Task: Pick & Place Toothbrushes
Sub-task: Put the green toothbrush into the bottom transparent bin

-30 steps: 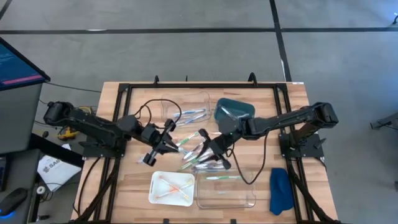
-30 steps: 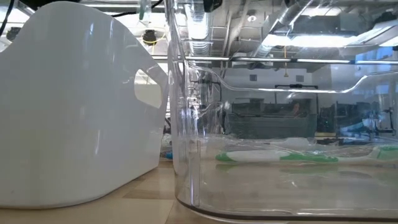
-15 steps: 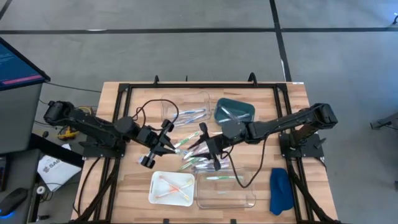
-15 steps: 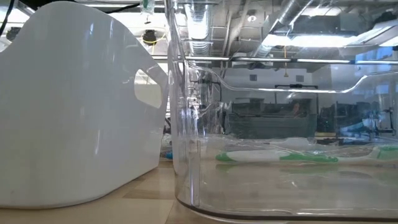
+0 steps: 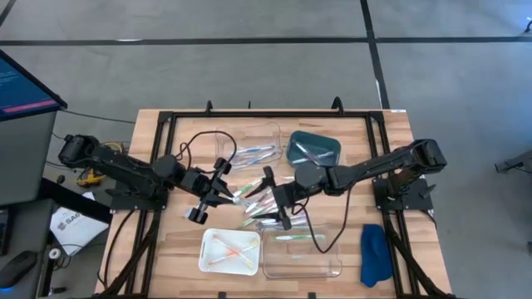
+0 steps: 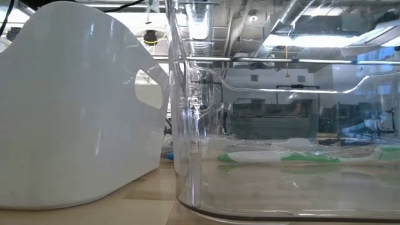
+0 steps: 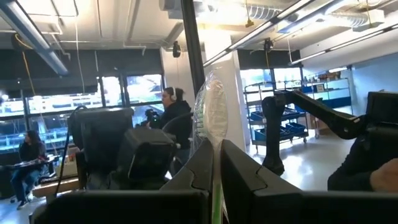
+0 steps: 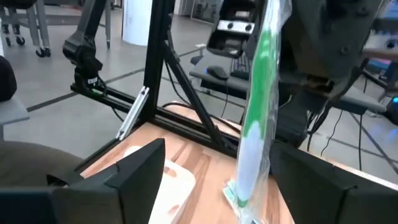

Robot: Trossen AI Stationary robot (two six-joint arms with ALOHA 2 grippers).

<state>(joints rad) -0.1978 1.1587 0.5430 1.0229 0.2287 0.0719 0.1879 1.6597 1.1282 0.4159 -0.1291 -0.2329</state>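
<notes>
My left gripper [image 5: 224, 189] is shut on a green-and-white toothbrush in a clear wrapper [image 5: 243, 191], above the table's middle. My right gripper [image 5: 274, 199] faces it from the right, open. Its fingers [image 8: 140, 165] stand on either side of the toothbrush's free end [image 8: 255, 106] without touching it. More toothbrushes [image 5: 264, 214] lie loose on the wood below. Others lie in the far clear tray [image 5: 249, 153], the teal tray [image 5: 313, 149], the white tray [image 5: 230, 249] and the near clear tray [image 5: 303, 251]. One green toothbrush [image 6: 281, 157] shows inside the clear tray in the low view. My left gripper pinches one end of the wrapped toothbrush [image 7: 215, 152] between its two fingers. The fingers come from the table's left, slanting a little upward, and lie across the brush. The rest of the brush [image 7: 210, 106] hangs below the fingertips, clear of the table.
A blue cloth [image 5: 374, 253] lies at the near right corner. A black frame [image 5: 270, 115] runs round the table's edges. Loose cables [image 5: 199, 148] cross the wood by the far clear tray. In the low view the white tray's wall [image 6: 75, 112] fills the left.
My right gripper has opened and let go of the wrapped toothbrush, which stays lifted in my left gripper. The right wrist has turned while staying near the same spot. My left gripper has rolled slightly in place.
</notes>
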